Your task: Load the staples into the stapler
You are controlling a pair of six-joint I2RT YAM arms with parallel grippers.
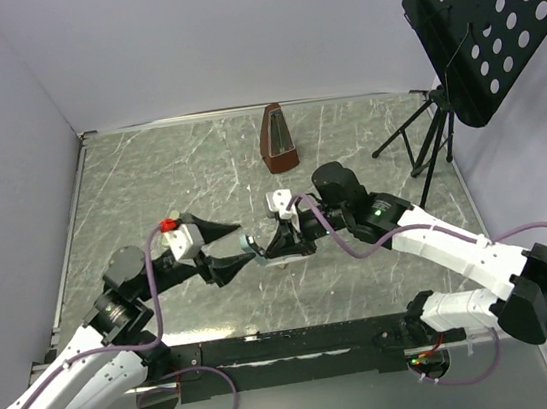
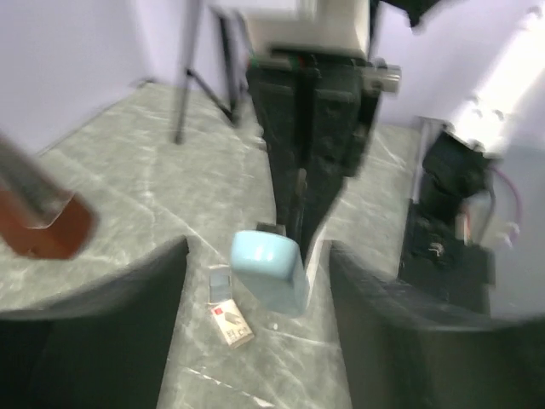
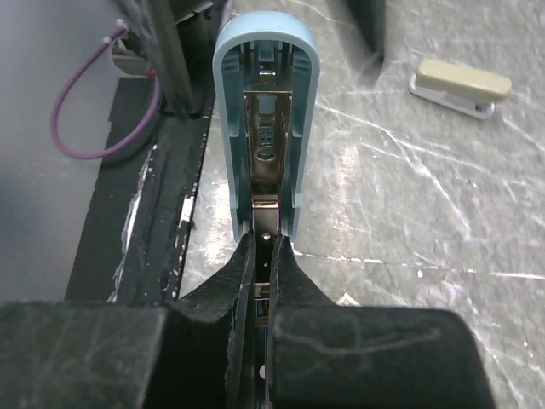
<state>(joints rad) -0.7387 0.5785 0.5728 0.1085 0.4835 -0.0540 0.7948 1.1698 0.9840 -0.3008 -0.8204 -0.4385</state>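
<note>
1. Right gripper (image 3: 265, 256): fingers clamped on the light-blue stapler (image 3: 266, 111), whose long axis continues the fingers' line, rounded nose pointing at the left gripper (image 2: 258, 254).
2. Left fingers (image 2: 128, 315): apart, flanking that nose.
3. Staples box (image 2: 232, 324) and grey strip (image 2: 220, 282): side by side on the table (image 2: 128, 196) below the stapler; the box's reddish print is illegible.

brown metronome (image 1: 279, 139) upright; black music stand (image 1: 491, 14).

I count two staplers: one blue stapler (image 3: 266, 102), one cream stapler (image 3: 461, 87); also one staples box (image 2: 232, 325), one metronome (image 1: 278, 139), one music stand (image 1: 477, 26).
</note>
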